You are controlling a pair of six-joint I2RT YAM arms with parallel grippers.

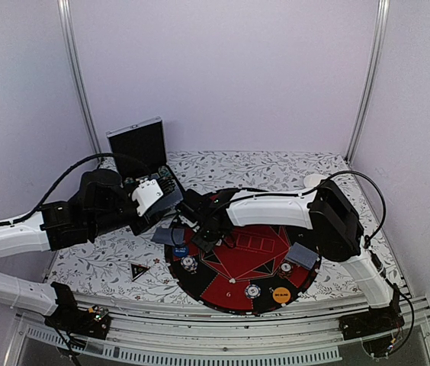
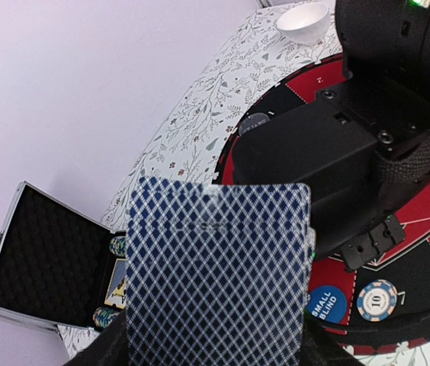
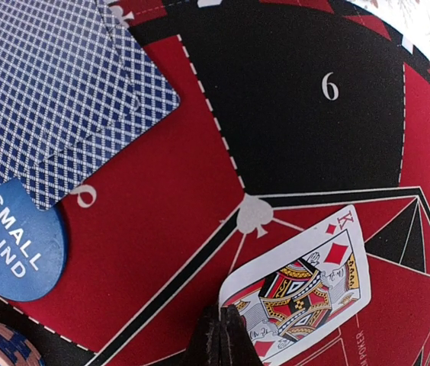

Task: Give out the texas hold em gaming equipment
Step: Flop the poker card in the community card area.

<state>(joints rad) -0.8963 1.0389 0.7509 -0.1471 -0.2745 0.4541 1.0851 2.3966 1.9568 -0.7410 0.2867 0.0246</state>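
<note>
Looks mid-deal: right gripper [image 3: 216,335] pinches the king of diamonds [image 3: 306,278] over the mat [image 3: 162,229], left gripper [image 2: 215,347] clamps the deck [image 2: 219,267]; nxt imo, lay it flat.

case [image 1: 137,145] behind mat [image 1: 238,259] | marker [image 1: 139,269] left of mat | chips [image 1: 189,264] on mat

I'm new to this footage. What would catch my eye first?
A face-up king of diamonds, pinched at its corner by the shut right gripper above the centre of the round red-and-black mat. In the top view, the left gripper holds blue-backed cards near the mat's left edge.
</note>
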